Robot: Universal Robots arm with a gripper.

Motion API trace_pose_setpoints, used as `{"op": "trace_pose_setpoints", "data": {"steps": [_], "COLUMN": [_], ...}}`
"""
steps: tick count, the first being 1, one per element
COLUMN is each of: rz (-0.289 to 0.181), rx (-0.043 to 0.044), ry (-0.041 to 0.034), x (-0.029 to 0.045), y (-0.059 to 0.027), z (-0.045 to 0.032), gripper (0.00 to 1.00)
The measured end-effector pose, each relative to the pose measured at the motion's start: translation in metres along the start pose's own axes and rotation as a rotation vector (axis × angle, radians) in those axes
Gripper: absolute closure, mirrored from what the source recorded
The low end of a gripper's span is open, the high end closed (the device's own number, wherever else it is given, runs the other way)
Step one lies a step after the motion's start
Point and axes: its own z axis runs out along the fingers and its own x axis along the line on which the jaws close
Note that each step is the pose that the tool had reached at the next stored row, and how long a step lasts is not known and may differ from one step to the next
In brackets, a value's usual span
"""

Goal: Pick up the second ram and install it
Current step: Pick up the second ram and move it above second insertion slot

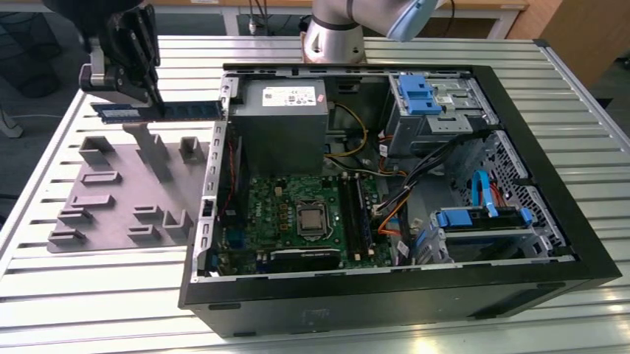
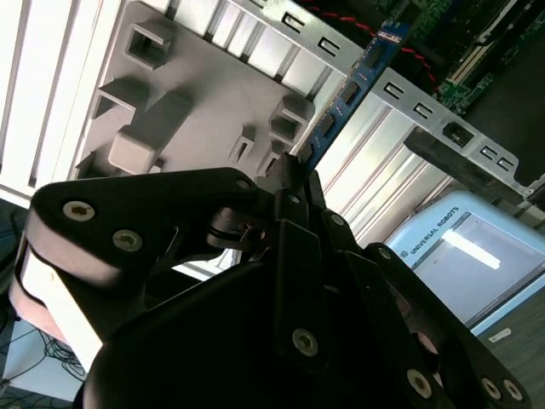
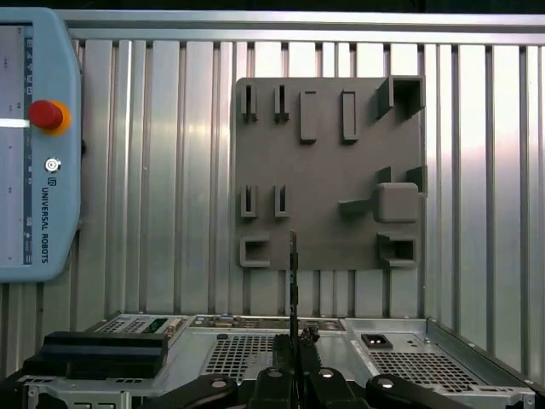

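Observation:
The second ram (image 1: 187,110), a thin blue stick, hangs level above the grey holder plate (image 1: 108,193) at the exterior view's left, just outside the open computer case (image 1: 394,295). My gripper (image 1: 150,102) is shut on it near the middle, and one end points toward the case wall. In the second wrist view the ram (image 2: 358,77) runs away from the gripper (image 2: 294,175) over the plate (image 2: 196,85). It appears edge-on in the first wrist view as the ram (image 3: 292,273) rising from the gripper (image 3: 294,345). The motherboard's long memory slots (image 1: 352,214) lie inside the case.
Inside the case are a grey power supply (image 1: 280,118), blue-latched drive bays (image 1: 423,96), a blue cable (image 1: 485,193) and loose wires. A teach pendant (image 3: 34,145) lies on the slatted metal table (image 3: 170,170) beside the plate. The arm's base (image 1: 333,37) stands behind the case.

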Motion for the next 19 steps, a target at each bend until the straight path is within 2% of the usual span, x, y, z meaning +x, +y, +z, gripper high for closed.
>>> {"op": "trace_pose_setpoints", "data": {"steps": [19], "rz": [0.000], "rx": [0.0001], "ry": [-0.0001], "x": [-0.0001], "y": [-0.0359], "z": [-0.0006], "gripper": [0.86]}}
